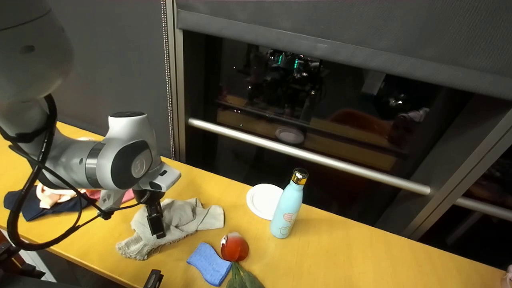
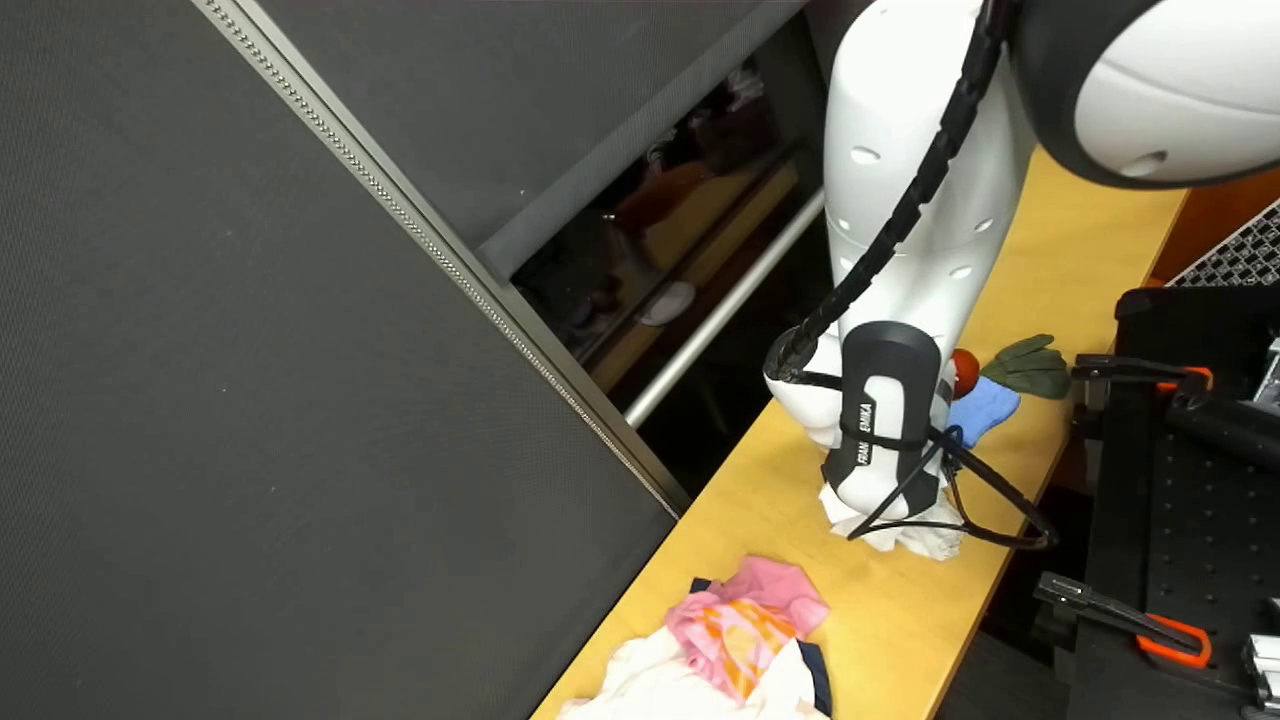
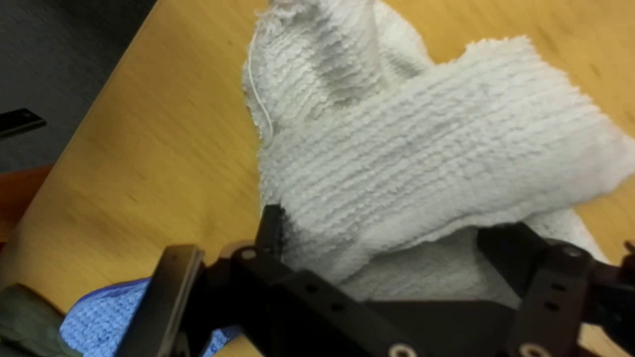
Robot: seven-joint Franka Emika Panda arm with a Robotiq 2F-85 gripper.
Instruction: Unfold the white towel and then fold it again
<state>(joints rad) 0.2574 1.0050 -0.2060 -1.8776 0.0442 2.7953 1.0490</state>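
Straddling the white towel (image 1: pixel 178 224), gripper (image 3: pixel 387 230) spread wide, nothing gripped.
Towel rumpled on table (image 1: pixel 360 248), below gripper; top flap (image 3: pixel 461 144) has its long axis more along gripper span than across; contact unclear.

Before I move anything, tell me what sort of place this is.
Probably a robotics lab or similar workspace: a robot arm reaches over a table, a black perforated plate lies alongside, and a grey window blind is partly lowered.
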